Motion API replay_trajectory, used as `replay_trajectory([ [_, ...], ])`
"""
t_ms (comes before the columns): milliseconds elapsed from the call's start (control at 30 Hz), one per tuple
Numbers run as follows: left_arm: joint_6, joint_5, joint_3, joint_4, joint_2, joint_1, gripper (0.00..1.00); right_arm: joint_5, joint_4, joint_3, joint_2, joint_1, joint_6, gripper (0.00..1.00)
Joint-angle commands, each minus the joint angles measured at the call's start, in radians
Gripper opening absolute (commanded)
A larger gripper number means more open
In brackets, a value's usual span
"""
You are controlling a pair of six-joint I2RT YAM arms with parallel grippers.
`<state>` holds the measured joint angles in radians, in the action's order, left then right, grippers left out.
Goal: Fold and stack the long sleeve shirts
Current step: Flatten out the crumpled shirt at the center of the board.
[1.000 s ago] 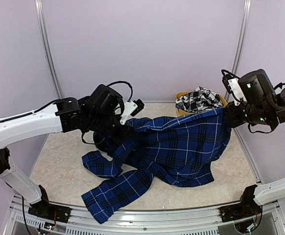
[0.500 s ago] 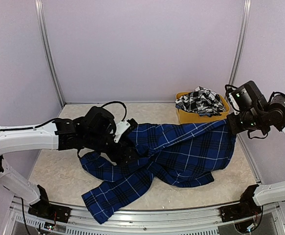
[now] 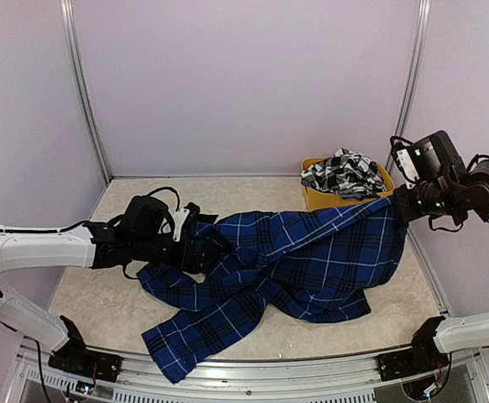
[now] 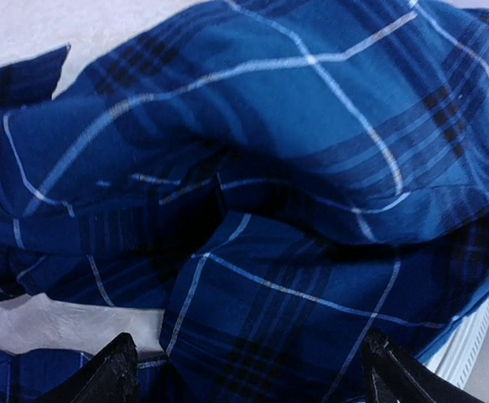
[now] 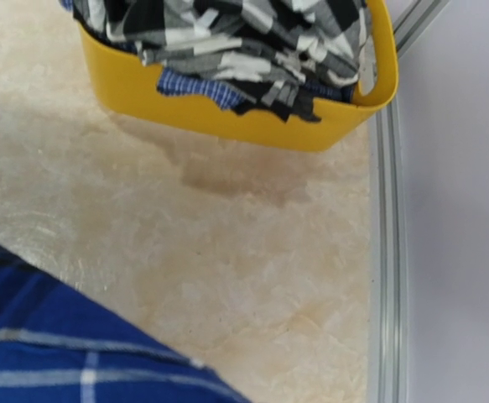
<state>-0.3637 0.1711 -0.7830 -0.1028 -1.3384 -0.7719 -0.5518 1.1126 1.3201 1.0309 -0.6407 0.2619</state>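
The royal blue plaid long sleeve shirt point(image 3: 311, 252) lies crumpled across the middle of the table, one sleeve trailing toward the front left. My left gripper point(image 3: 200, 243) sits low at the shirt's left side. In the left wrist view it point(image 4: 248, 384) is open, its fingertips point(image 4: 110, 378) spread over the blue cloth point(image 4: 269, 168) and gripping none of it. My right gripper point(image 3: 397, 204) is shut on the shirt's right edge and holds it raised off the table; its fingers are out of the right wrist view, where blue cloth point(image 5: 59, 353) shows only at the lower left. The black-and-white checked shirt point(image 3: 342, 170) is piled in the tub.
The yellow tub point(image 3: 318, 200) stands at the back right, close to my right gripper; its wall point(image 5: 227, 117) shows in the right wrist view. A metal rail point(image 5: 382, 252) runs along the table's right edge. Booth walls close in the back and sides.
My left gripper opened and let go of the blue shirt, and the left arm dropped and drew back to the left. The right arm lowered, still holding the shirt's right edge.
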Motion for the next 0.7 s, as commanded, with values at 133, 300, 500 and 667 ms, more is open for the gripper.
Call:
replay_trajectory([
  [133,0.038,0.024,-0.013,0.214,-0.174,-0.064,0.92,0.030,-0.046,0.025,-0.003,0.023,-0.033,0.00],
  [300,0.066,0.041,-0.123,0.234,-0.356,-0.072,0.94,0.047,-0.056,-0.002,-0.008,0.025,-0.027,0.00],
  [500,0.056,0.069,-0.118,0.325,-0.427,-0.067,0.62,0.050,-0.048,0.001,-0.026,0.026,-0.033,0.00],
  [667,0.041,0.056,-0.090,0.308,-0.364,-0.062,0.07,0.047,-0.048,-0.004,-0.032,0.027,-0.036,0.00],
])
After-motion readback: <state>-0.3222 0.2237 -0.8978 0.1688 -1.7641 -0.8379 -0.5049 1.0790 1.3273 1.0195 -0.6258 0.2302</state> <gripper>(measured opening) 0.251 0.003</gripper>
